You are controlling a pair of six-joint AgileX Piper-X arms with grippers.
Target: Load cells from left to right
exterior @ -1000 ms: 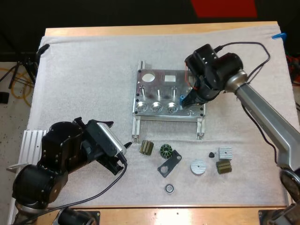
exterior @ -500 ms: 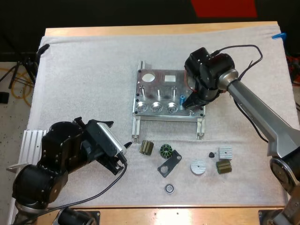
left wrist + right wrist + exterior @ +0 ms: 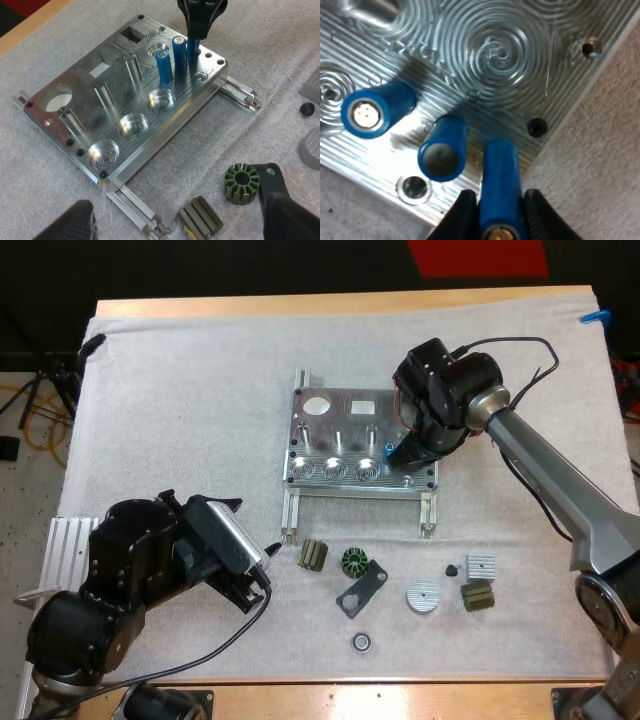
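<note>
High view: the right gripper is at the right near corner of the metal fixture. The left gripper is at the near left of the mat, well apart from the fixture.

Left wrist view: the left gripper's fingers stand apart and hold nothing. Two blue cells stand up in the fixture. A third blue cell is just right of them, under the right gripper.

Right wrist view: the right gripper's fingers squeeze the third blue cell from both sides, right beside the two standing ones.

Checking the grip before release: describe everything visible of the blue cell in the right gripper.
The blue cell is a bright blue cylinder with a metal-looking cap at its top end. The right gripper presses on it from both sides, holding it upright over the fixture corner, beside two other cells standing. Whether it is seated is unclear.
</note>
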